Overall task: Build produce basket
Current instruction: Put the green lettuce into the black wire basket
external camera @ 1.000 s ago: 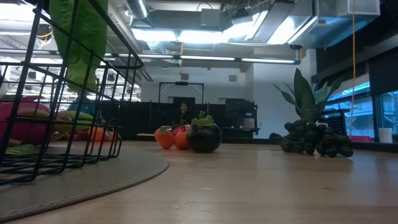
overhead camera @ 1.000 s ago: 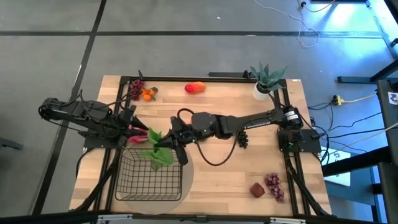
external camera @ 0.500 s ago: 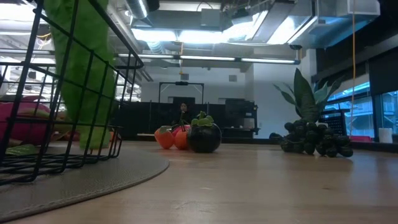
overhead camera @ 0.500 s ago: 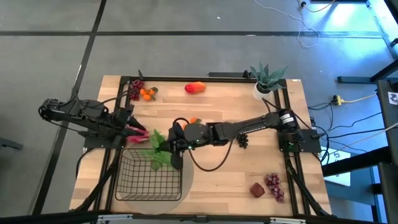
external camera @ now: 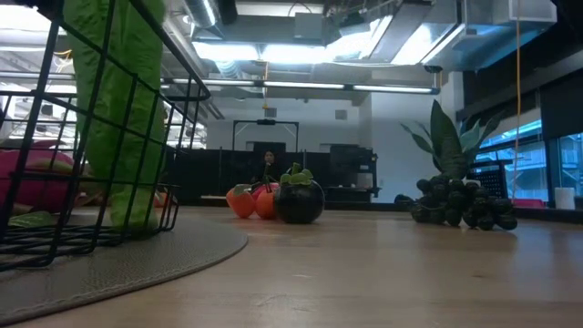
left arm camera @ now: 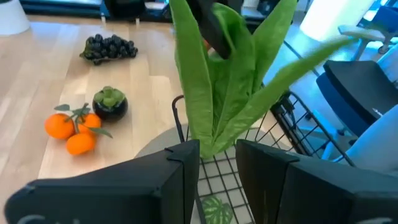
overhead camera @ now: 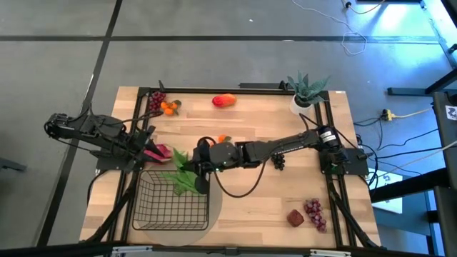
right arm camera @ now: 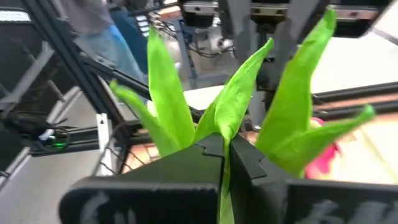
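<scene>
My right gripper (overhead camera: 194,173) is shut on the green leafy stalks (overhead camera: 182,173) over the far right corner of the black wire basket (overhead camera: 153,207). The leaves (external camera: 123,109) hang down inside the basket wall (external camera: 55,137). My left gripper (overhead camera: 146,148) waits at the basket's far left corner with its fingers apart (left arm camera: 217,165), beside the pink dragon fruit (overhead camera: 160,152), which lies on the table. In the left wrist view the leaves (left arm camera: 217,93) hang just ahead of its fingers. My right gripper pinches the leafy stalks between its two fingers (right arm camera: 208,155) where the leaves bunch together (right arm camera: 225,134). The pointed leaves fan out past the fingers. It comes from the table's right, slanting down. The stalks hang with their lower end (external camera: 137,219) down at the basket's floor.
The basket sits on a round grey mat (overhead camera: 214,196). On the table lie oranges (overhead camera: 169,108), a red grape bunch (overhead camera: 156,101), a mango (overhead camera: 223,101), dark grapes (overhead camera: 278,161), purple grapes (overhead camera: 314,213) and a mangosteen (left arm camera: 110,103). A potted plant (overhead camera: 305,93) stands at the far right corner.
My right gripper has moved toward the table's left and down over the basket's far right corner. The leafy stalks have gone down with it, from partly below the rim to deeper inside the basket with their lower end near its floor.
</scene>
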Available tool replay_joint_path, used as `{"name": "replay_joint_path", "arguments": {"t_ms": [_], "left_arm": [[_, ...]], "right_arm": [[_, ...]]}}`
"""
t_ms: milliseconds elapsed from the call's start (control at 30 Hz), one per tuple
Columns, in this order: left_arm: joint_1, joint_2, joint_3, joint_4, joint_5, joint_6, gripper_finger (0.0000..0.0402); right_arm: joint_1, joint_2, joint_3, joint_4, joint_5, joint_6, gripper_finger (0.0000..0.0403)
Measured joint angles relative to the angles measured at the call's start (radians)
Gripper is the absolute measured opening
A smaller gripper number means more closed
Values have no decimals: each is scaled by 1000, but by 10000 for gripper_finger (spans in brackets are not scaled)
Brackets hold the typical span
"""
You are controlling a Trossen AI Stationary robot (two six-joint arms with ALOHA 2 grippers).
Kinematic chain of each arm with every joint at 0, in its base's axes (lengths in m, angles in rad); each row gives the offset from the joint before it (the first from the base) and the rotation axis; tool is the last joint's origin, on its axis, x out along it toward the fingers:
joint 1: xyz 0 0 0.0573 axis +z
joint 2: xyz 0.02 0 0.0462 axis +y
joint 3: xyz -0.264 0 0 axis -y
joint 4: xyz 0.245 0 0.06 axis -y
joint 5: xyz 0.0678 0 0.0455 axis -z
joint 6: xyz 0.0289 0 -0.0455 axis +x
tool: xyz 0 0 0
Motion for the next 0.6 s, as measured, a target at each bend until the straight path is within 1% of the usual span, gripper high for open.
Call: {"name": "replay_joint_path", "arguments": {"t_ms": [233,333,467,600], "left_arm": [[0,0,0,1,-2,-1,94],[0,0,0,1,-2,-2,94],[0,0,0,2,-3,-4,94],[0,-2,4,-5,-36,-2,94]], "right_arm": [[1,0,0,-46,118,0,0],[1,0,0,-55,146,4,0],[1,0,0,-55,145,5,0],[1,0,0,-10,87,3,0]]}}
